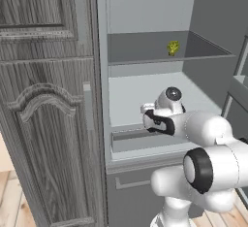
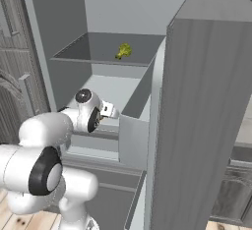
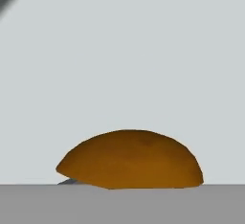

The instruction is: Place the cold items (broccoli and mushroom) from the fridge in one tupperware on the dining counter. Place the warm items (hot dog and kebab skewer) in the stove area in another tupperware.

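Note:
The broccoli point(image 1: 173, 47) point(image 2: 123, 51), small and yellow-green, lies on the upper shelf of the open fridge. My hand is on the shelf below it, with the gripper point(image 1: 146, 109) point(image 2: 112, 110) pointing toward the back wall. An orange-brown mushroom point(image 3: 130, 160) sits right at the fingertips in the hand view and covers them. The gripper does not look shut on it. In the base views my hand hides the mushroom. The hot dog, the kebab skewer and the tupperwares are out of view.
The open fridge door point(image 2: 206, 116) stands close on the right. A tall dark wood cabinet point(image 1: 46, 114) flanks the fridge on the left. A grey drawer front point(image 1: 140, 141) runs under the lower shelf, with the upper shelf point(image 1: 145, 61) close over my hand.

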